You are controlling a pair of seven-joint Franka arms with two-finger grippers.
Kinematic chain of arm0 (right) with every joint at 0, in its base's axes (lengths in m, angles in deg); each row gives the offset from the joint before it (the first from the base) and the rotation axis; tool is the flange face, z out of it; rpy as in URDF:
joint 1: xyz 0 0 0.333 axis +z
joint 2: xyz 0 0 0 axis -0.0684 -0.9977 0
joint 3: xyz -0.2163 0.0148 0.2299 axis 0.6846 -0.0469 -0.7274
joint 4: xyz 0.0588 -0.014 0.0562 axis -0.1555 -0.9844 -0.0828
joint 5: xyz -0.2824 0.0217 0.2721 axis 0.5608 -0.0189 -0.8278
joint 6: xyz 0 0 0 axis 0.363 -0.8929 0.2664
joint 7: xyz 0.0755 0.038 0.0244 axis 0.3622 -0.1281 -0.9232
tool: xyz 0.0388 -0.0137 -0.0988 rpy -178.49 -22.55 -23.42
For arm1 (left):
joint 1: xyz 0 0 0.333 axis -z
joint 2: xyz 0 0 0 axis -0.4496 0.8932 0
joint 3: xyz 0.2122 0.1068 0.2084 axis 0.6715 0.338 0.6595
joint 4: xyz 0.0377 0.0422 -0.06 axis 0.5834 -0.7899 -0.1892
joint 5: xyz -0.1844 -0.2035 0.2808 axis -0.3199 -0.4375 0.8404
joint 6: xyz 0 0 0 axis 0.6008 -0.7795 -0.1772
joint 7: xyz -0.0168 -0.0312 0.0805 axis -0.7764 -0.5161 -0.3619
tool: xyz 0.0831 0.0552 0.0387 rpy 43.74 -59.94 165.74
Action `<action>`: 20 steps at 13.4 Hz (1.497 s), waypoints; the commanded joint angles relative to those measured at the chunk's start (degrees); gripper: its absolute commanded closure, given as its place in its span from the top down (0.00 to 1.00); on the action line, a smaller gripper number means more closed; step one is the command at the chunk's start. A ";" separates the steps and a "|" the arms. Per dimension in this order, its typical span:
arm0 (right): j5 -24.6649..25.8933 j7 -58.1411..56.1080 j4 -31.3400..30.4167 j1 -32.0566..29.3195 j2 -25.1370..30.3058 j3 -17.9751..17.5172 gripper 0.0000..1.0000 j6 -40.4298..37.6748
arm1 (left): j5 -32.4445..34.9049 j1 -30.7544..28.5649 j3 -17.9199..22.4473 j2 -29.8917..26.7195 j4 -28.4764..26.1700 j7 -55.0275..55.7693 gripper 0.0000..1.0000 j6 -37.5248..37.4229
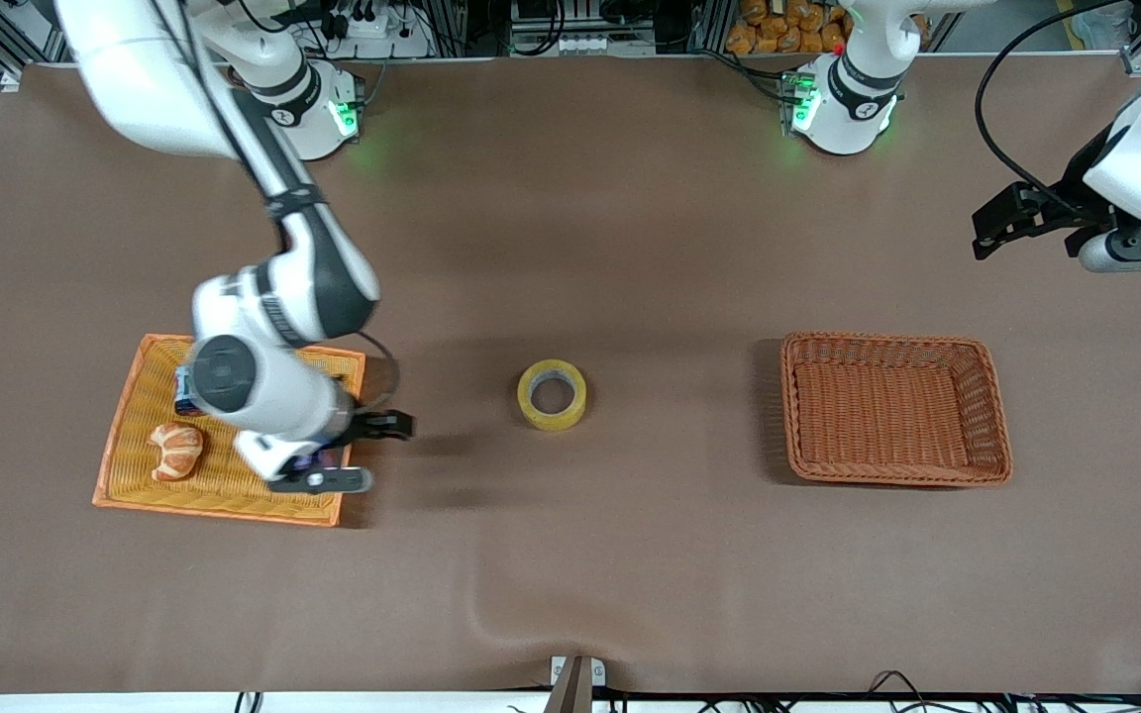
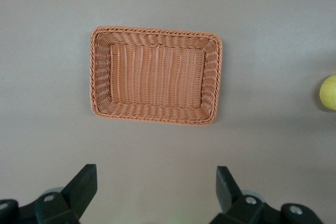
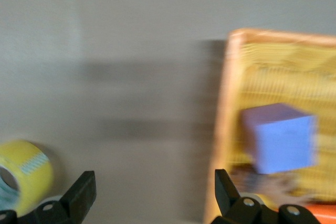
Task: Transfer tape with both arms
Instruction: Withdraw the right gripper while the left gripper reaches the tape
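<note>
The tape [image 1: 552, 394] sits alone on the surface between the flat yellow tray [image 1: 130, 465] and the basket [image 1: 988, 408], within either arm's reach, the right pincer [image 1: 372, 451] wide-spread at the tray's edge, the left pincer [image 1: 996, 230] waiting wide above the basket's end.

Two large white robot arms with black joint sections and round bases lit green. The right gripper [image 1: 387, 428] and left gripper [image 1: 998, 226] are black, two-fingered, with silver screws. Black cables run along both arms.
</note>
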State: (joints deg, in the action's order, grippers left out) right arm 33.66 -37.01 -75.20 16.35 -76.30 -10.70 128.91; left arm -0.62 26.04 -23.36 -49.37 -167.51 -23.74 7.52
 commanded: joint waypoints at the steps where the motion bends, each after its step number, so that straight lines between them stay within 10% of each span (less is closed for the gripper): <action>1: -0.87 -16.94 -1.74 -8.97 2.91 -1.33 1.00 -2.20 | 0.42 0.76 -0.62 0.37 1.01 1.25 1.00 -0.98; 4: -0.96 -26.33 -4.71 -15.67 5.79 -1.24 1.00 -1.77 | 0.06 4.35 -2.46 4.13 1.19 6.77 1.00 -0.28; 10: -0.70 -20.89 -29.59 -14.80 20.57 -1.15 1.00 16.78 | -1.69 18.84 -3.26 16.08 2.86 28.37 1.00 11.65; 20: 0.35 -17.11 -22.23 -15.42 31.56 -0.71 1.00 -7.36 | 3.49 31.00 -3.17 36.56 1.80 41.95 1.00 37.84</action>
State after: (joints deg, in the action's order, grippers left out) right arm 33.56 -55.57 -98.90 1.49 -46.83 -11.19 125.43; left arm 0.89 56.05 -26.89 -15.40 -167.47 17.15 42.57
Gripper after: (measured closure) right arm 0.000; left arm 0.000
